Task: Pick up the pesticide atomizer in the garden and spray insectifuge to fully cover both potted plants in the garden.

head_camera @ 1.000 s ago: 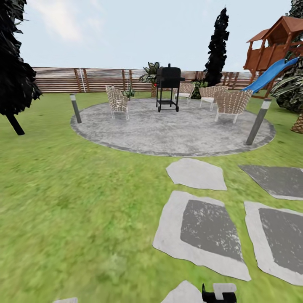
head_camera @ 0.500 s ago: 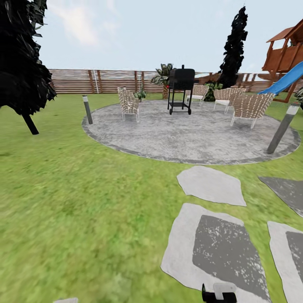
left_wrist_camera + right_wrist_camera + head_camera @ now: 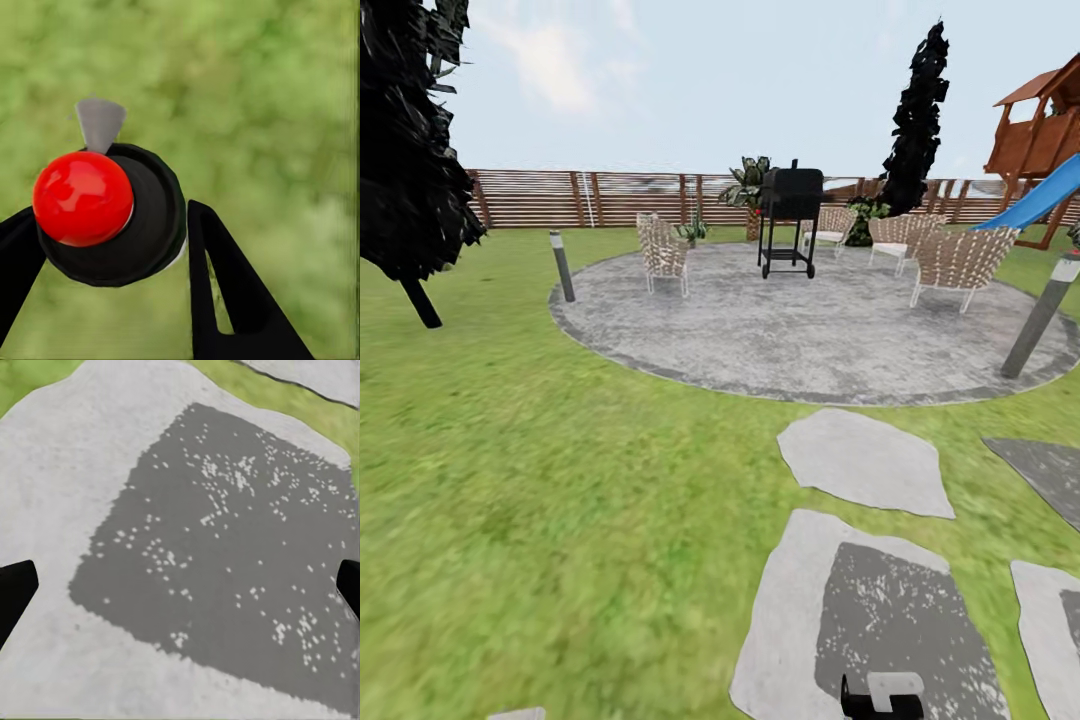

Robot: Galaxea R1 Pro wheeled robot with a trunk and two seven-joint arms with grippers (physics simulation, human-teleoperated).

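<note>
The left gripper [image 3: 112, 247] is clamped on the atomizer [image 3: 112, 214], its red cap between the black fingers [image 3: 225, 292], over grass; the right gripper [image 3: 180, 585] hangs spread and empty above a stepping stone [image 3: 217, 547]. The step looks like the drive across the garden [image 3: 540, 480]. Next comes finding the potted plants, perhaps the small one [image 3: 693, 230] near the fence [image 3: 600, 198], well away.

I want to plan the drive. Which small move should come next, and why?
Probably roll forward toward the paved circle. The left gripper already holds the sprayer, and small leafy plants show far off by the fence, too distant to spray.
</note>
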